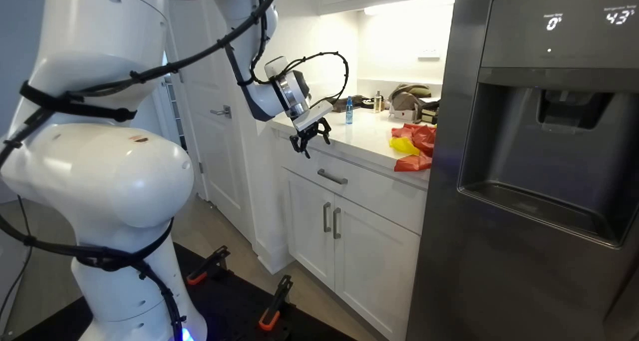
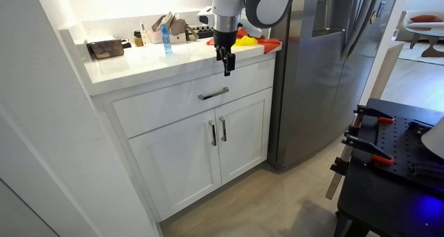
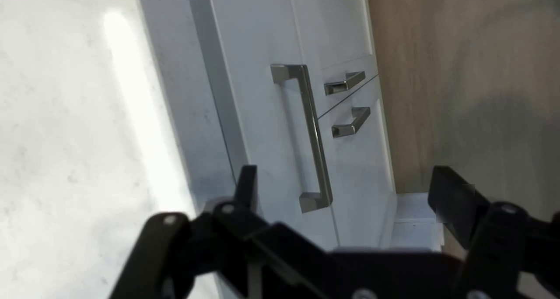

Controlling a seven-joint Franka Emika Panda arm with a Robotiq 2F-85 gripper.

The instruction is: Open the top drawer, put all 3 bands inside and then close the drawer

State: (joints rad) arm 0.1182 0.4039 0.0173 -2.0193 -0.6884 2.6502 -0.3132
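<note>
The white top drawer [image 1: 382,196] is shut in both exterior views [image 2: 159,108]. Its silver bar handle [image 1: 332,176] also shows in the wrist view [image 3: 316,137], lying between the finger lines but beyond the tips. My gripper [image 1: 318,150] is open and empty, in front of the counter edge and above the handle, apart from it. It also shows in an exterior view [image 2: 227,74] and the wrist view [image 3: 345,170]. The yellow band [image 1: 404,145] and red bands [image 1: 413,163] lie heaped on the counter beside the fridge; the yellow [image 2: 245,41] and red [image 2: 271,44] overlap, so separate red strips are hard to tell.
The counter [image 1: 349,134] carries a blue bottle [image 1: 349,111], a bag [image 1: 405,100] and a dark box [image 2: 107,48]. The steel fridge [image 1: 449,261] adjoins the drawer's side. Two cabinet doors [image 2: 177,167] with vertical handles are below. A white wall [image 2: 38,91] bounds the opposite side.
</note>
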